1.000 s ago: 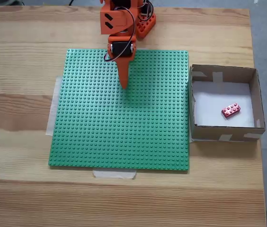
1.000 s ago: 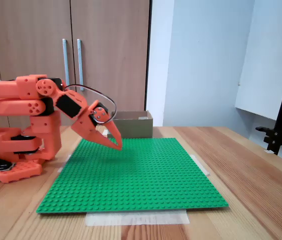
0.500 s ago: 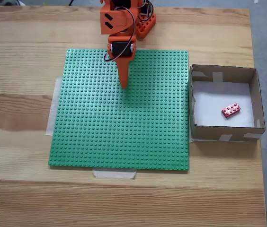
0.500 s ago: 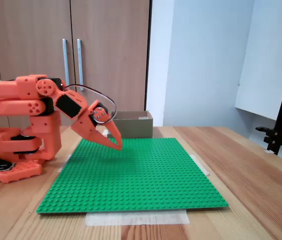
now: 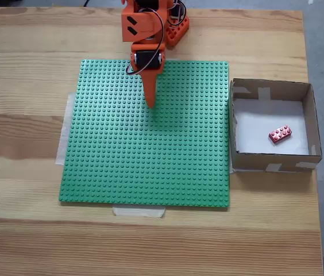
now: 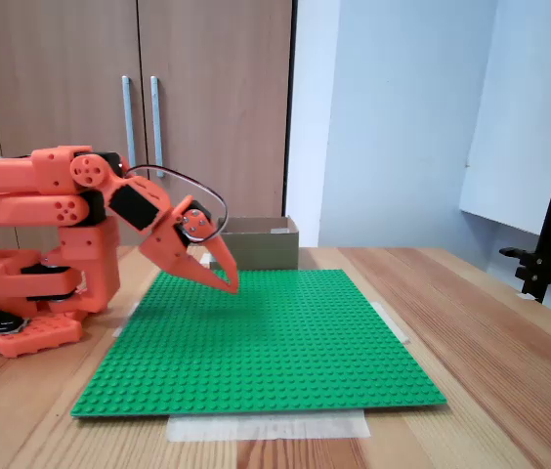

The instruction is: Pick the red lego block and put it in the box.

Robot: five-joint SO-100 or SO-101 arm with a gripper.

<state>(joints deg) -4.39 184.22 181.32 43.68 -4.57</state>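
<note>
One fixed camera is looking straight down from well above the wooden table (image 5: 24,241), taking in the whole green baseplate (image 5: 145,155) and the box (image 5: 272,164), with the gripper (image 5: 149,104) pointing down the picture. Another fixed camera is sitting low, near table height, beside the baseplate's (image 6: 275,342) edge, facing the cupboard doors (image 6: 139,107), so the gripper (image 6: 231,286) is pointing rightward. Both fixed views are sharing the baseplate, gripper and box (image 6: 261,244), which is standing beyond the fingertips.
</note>
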